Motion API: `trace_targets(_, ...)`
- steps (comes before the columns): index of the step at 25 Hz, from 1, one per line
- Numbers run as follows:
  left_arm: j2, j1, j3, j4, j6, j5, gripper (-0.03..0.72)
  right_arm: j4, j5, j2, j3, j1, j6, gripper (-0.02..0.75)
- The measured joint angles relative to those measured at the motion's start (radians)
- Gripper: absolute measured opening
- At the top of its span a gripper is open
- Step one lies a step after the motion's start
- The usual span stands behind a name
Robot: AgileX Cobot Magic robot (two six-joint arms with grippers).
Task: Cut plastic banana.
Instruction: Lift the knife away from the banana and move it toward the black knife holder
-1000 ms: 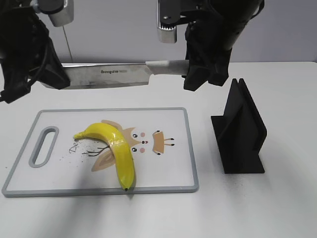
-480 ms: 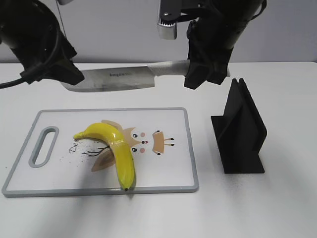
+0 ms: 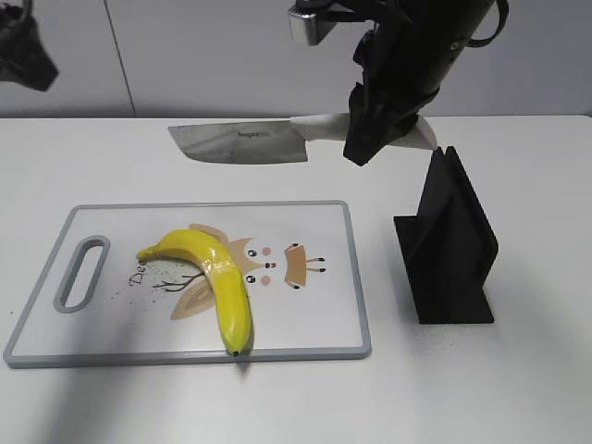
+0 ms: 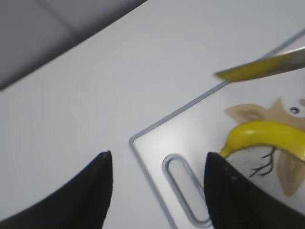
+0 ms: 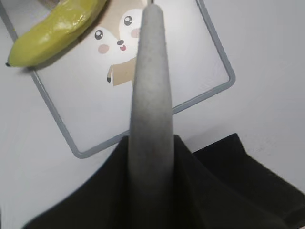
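The plastic banana [image 3: 211, 274] lies on the cutting board [image 3: 314, 319], stem to the left, dark tip near the front edge. It also shows in the left wrist view [image 4: 269, 135] and the right wrist view [image 5: 57, 26]. My right gripper [image 3: 377, 129] is shut on the pale handle of a knife [image 3: 242, 142] and holds it level in the air behind the board, blade pointing left. In the right wrist view the handle [image 5: 150, 90] runs out from between the shut jaws of the right gripper [image 5: 151, 157]. My left gripper [image 4: 158, 157] is open and empty, high above the board's left end.
A black knife stand [image 3: 449, 245] stands on the table right of the board. The board has a handle slot [image 4: 183, 195] at its left end. The left arm [image 3: 18, 46] is at the far upper left. The blade tip [image 4: 259, 69] shows in the left wrist view.
My left arm has pulled away from the blade's left end, up and to the left. The knife has shifted right in my right gripper. The banana has not moved.
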Motion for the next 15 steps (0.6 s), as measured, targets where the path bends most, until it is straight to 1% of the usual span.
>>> trace_targets(2, -0.001, 0.066, -0.004, 0.026, -0.089, 0.084, 0.587, -0.003, 0.007, 0.000, -0.002, 0.000, 0.073, 0.190)
trace_targets(3, -0.001, 0.102, -0.008, 0.027, -0.112, 0.143, 0.587, -0.003, 0.015, 0.000, -0.006, 0.000, 0.106, 0.190)
trace_targets(6, -0.003, 0.183, -0.011, 0.002, -0.138, 0.305, 0.585, -0.003, 0.051, 0.000, -0.025, 0.000, 0.245, 0.190)
trace_targets(8, -0.009, 0.225, -0.010, -0.046, -0.145, 0.338, 0.580, -0.003, 0.079, 0.000, -0.034, 0.000, 0.359, 0.190)
trace_targets(10, -0.036, 0.251, 0.011, -0.099, -0.149, 0.342, 0.577, -0.003, 0.110, 0.000, -0.035, 0.000, 0.449, 0.190)
trace_targets(12, -0.085, 0.260, 0.050, -0.138, -0.149, 0.343, 0.577, -0.004, 0.115, -0.010, -0.023, 0.000, 0.524, 0.190)
trace_targets(15, -0.182, 0.260, 0.134, -0.143, -0.149, 0.345, 0.570, -0.003, 0.094, -0.080, 0.051, 0.000, 0.600, 0.190)
